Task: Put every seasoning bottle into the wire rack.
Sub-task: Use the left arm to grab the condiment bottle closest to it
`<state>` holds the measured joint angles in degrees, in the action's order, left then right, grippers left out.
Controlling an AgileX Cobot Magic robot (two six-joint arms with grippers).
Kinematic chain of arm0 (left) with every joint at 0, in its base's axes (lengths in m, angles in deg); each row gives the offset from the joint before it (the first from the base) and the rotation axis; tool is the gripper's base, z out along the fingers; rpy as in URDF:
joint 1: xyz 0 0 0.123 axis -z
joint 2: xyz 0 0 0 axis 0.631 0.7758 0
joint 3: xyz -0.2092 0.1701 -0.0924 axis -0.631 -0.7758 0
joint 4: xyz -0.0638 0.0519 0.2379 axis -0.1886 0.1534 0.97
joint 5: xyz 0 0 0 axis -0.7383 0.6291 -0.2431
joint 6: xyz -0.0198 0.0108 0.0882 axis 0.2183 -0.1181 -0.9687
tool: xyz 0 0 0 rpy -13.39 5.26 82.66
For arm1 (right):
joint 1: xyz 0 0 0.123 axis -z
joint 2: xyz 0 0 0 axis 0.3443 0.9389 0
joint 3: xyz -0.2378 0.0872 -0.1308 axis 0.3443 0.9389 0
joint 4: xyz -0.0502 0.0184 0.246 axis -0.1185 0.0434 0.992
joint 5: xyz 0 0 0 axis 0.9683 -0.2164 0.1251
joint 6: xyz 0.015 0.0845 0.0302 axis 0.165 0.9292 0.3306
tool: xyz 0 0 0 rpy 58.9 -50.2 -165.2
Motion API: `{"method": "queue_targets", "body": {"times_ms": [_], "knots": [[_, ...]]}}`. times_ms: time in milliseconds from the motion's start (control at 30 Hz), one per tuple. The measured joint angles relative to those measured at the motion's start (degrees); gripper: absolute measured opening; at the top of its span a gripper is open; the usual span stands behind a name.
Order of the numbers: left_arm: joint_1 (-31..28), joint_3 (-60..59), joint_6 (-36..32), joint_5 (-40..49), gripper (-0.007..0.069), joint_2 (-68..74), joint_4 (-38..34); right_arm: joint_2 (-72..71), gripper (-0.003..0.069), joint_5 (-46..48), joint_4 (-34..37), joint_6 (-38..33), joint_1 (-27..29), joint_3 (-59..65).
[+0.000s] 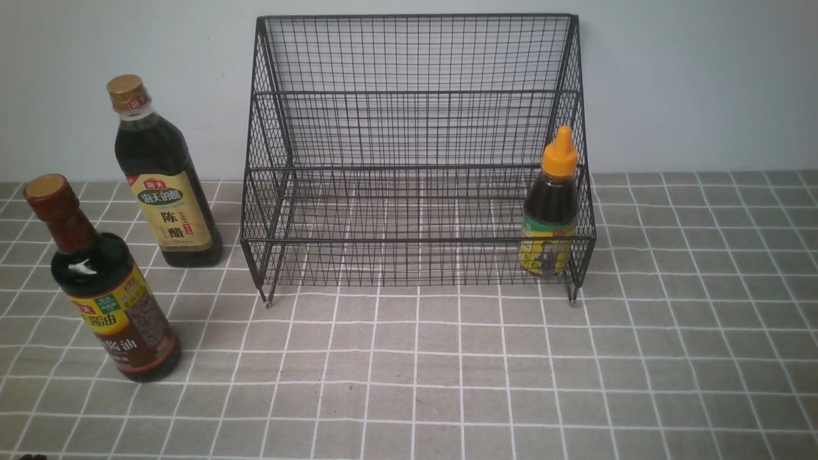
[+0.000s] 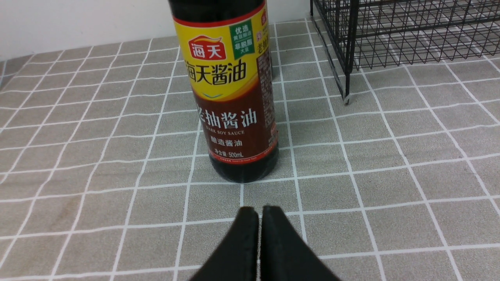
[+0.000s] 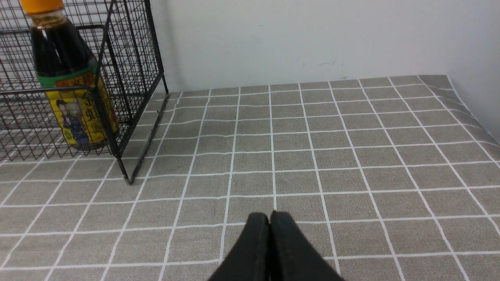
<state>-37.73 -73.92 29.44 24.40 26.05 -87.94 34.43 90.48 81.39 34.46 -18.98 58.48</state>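
One small orange-nozzled bottle (image 1: pixel 551 211) stands racked. Left claw (image 2: pixel 259 211), pressed together, faces tall brown-red-capped dark bottle (image 2: pixel 234 97) just ahead; must spread before grasping.

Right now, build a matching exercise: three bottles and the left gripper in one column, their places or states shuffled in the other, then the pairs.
1 gold-capped bottle
2 brown-red-capped bottle
3 orange-capped bottle
4 left gripper

a inside the wire rack, right end
b shut, empty
c on the tablecloth, nearest the robot
d on the tablecloth, by the wire rack's left wall

Pairs: 1-d, 2-c, 3-a, 4-b
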Motion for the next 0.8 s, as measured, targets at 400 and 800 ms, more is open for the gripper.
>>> {"method": "queue_targets", "body": {"times_ms": [400,800], "knots": [[0.0,0.0,0.0,-0.1,-0.0007,0.0,0.1,0.0,-0.0012,0.0,0.0,0.0,0.0,0.0],[0.0,-0.1,7.6,-22.4,-0.0007,0.0,-22.5,0.0,-0.0012,0.0,0.0,0.0,0.0,0.0]]}}
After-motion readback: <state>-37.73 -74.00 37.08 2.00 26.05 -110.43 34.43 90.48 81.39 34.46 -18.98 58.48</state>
